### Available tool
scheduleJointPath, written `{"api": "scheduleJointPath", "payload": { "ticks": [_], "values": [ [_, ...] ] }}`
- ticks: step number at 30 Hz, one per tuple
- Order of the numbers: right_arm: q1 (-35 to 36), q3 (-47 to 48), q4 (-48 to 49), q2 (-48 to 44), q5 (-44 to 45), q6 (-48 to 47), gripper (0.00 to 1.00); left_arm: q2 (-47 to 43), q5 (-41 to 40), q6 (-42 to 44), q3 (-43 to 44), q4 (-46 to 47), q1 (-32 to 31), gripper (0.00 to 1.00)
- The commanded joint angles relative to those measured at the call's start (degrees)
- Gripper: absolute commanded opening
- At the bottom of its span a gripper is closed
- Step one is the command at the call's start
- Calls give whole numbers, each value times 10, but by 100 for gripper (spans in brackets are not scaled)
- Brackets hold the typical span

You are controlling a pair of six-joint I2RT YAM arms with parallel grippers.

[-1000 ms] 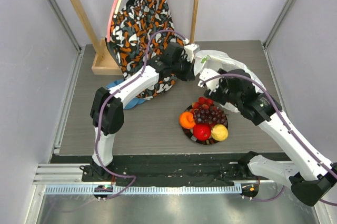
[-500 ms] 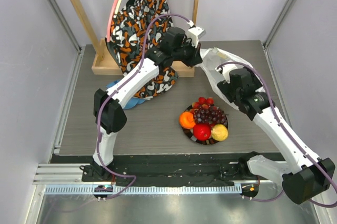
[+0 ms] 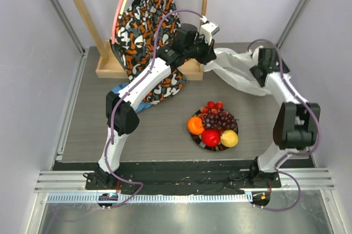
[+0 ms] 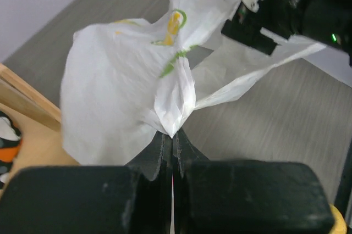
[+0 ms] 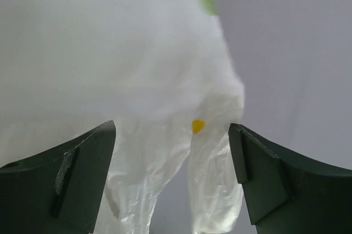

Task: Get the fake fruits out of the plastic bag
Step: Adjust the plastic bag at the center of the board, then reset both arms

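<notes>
The plastic bag (image 3: 235, 68) hangs stretched and limp above the back of the table, between my two grippers. My left gripper (image 3: 205, 63) is shut on a corner of it; in the left wrist view the jaws (image 4: 172, 134) pinch the white film (image 4: 121, 80). My right gripper (image 3: 254, 70) is open at the bag's right end, with bag film (image 5: 137, 69) hanging between its spread jaws (image 5: 171, 132). The fake fruits lie on the plate (image 3: 198, 141): orange (image 3: 194, 126), red apple (image 3: 210, 137), lemon (image 3: 229, 138), grapes (image 3: 219, 120), strawberries (image 3: 212, 106).
An orange-black-white patterned cloth (image 3: 146, 31) hangs on a wooden stand (image 3: 107, 69) at the back left. A blue cloth (image 3: 122, 90) lies under it. Walls close in the table on the left, back and right.
My left gripper has lifted the bag up and to the right. My right arm has swung from beside the plate to the back right, and the bag is now stretched between the grippers.
</notes>
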Motion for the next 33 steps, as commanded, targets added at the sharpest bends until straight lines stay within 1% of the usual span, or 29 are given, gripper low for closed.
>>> {"api": "scheduleJointPath", "payload": {
  "ticks": [1, 4, 6, 9, 10, 11, 12, 13, 14, 15, 17, 18, 19, 20, 21, 22, 23, 24, 25, 26, 28, 29, 30, 31, 32, 33],
  "values": [
    [-50, 214, 50, 68, -12, 25, 90, 6, -16, 30, 75, 52, 10, 0],
    [-51, 258, 68, 51, -39, 34, 90, -6, -9, 34, 84, 62, 10, 0],
    [-51, 245, 105, 12, -55, 37, 91, -13, 4, 36, 84, 55, 10, 0],
    [-51, 178, 121, -33, -68, 43, 91, -30, 24, 36, 57, 30, 10, 0],
    [-51, 127, 116, -60, -74, 47, 91, -39, 30, 40, 43, 24, 10, 0],
    [-51, 100, 102, -70, -75, 52, 91, -43, 36, 40, 9, 12, 10, 4],
    [-51, 51, 93, -87, -82, 58, 93, -48, 45, 41, -6, 8, 10, 12],
    [-51, 34, 76, -93, -99, 75, 93, -55, 49, 39, -18, 3, 10, 29],
    [-50, 18, 42, -99, -112, 85, 93, -57, 53, 34, -40, -1, 10, 37],
    [-50, -5, 32, -108, -156, 101, 95, -61, 61, 32, -46, -4, 10, 53],
    [-49, -8, -2, -133, -218, 121, 95, -69, 65, 24, -52, -3, 10, 64],
    [-49, 9, -14, -139, -249, 128, 96, -71, 62, 22, -44, -2, 10, 73],
    [-49, 24, -48, -149, -330, 138, 97, -77, 59, 18, -39, -2, 10, 77],
    [-49, 41, -65, -152, -368, 145, 97, -81, 58, 16, -34, -2, 10, 81],
    [-49, 80, -79, -156, -402, 154, 99, -86, 54, 14, -26, -2, 10, 88],
    [-48, 99, -108, -162, -474, 170, 100, -92, 54, 12, -24, -5, 10, 90],
    [-43, 118, -121, -164, -501, 195, 100, -103, 54, 11, -23, -7, 10, 92],
    [-36, 150, -131, -165, -520, 211, 100, -110, 53, 11, -21, -11, 10, 100],
    [-28, 163, -142, -168, -531, 231, 100, -118, 45, 11, -22, -21, 10, 100],
    [-22, 172, -145, -174, -535, 272, 100, -135, 40, 19, -24, -28, 11, 100],
    [-8, 172, -143, -187, -536, 304, 100, -160, 17, 33, -49, -49, 15, 100],
    [-1, 165, -139, -209, -516, 326, 100, -190, 9, 40, -62, -54, 18, 100],
    [15, 141, -134, -221, -486, 338, 100, -206, 5, 40, -80, -58, 23, 100],
    [38, 127, -122, -235, -439, 350, 100, -223, 1, 40, -120, -64, 37, 100],
    [50, 112, -118, -257, -353, 360, 100, -244, -6, 37, -146, -67, 45, 100],
    [60, 87, -117, -265, -311, 372, 100, -279, -13, 35, -171, -69, 53, 100]
  ]
}}
